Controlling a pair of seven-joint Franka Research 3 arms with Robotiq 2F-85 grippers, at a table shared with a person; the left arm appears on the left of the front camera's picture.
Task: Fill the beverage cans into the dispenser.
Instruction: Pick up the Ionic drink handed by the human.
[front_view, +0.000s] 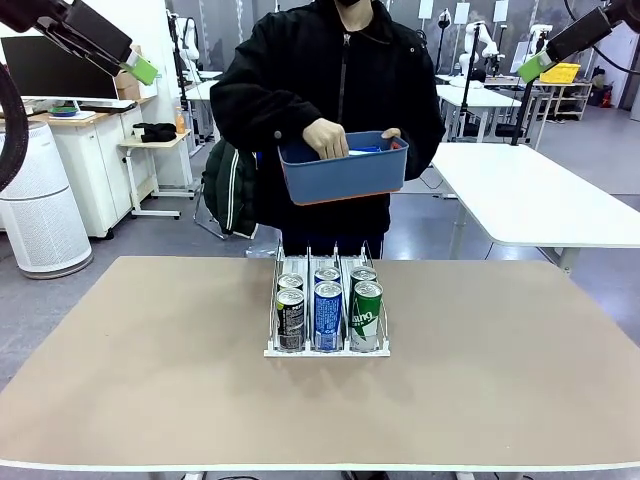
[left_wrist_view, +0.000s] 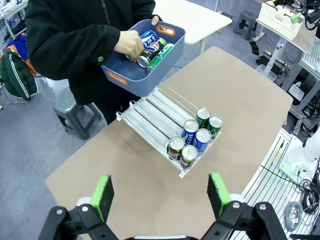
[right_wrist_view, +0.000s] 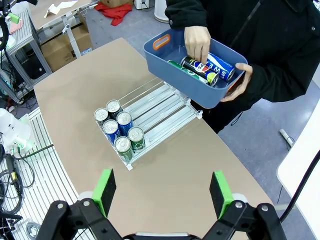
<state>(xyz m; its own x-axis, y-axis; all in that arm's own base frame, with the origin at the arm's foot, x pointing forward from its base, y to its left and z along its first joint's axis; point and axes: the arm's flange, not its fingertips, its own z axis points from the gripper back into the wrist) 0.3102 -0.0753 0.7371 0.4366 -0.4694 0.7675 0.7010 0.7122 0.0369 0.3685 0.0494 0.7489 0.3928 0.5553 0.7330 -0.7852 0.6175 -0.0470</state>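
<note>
Jaws on both arms stood spread wide and held nothing: the left arm's green pads (left_wrist_view: 102, 195) and the right arm's green pads (right_wrist_view: 105, 190) hung well above the near side of the desk (front_view: 150, 380), apart from everything on it. Below and ahead of them the dispenser (front_view: 275, 351) lay at the middle of the desk, its three lanes running straight away from the robot toward the person. Six cans stood upright at its near end, two to a lane: a black can (front_view: 290, 320) in front on the left, a blue can (front_view: 328, 317) in the middle and a green can (front_view: 366, 316) on the right, each with another close behind it. The far stretch of the lanes (left_wrist_view: 150, 115) was bare. Beyond that open end the person held a blue bin (front_view: 345, 180) above the far edge of the desk, one hand (right_wrist_view: 239, 82) at its side and the other hand (front_view: 326, 138) reaching into it. The loose cans (right_wrist_view: 212, 67) lay on their sides in the bin, long axes roughly level, under that reaching hand. So the cans yet to be loaded lay far from both jaws, across the whole dispenser, and neither arm looked nearer than the other. The person's hand was nearest by far, and the bare lane ends faced it, which would suit a feed from the far side.
</note>
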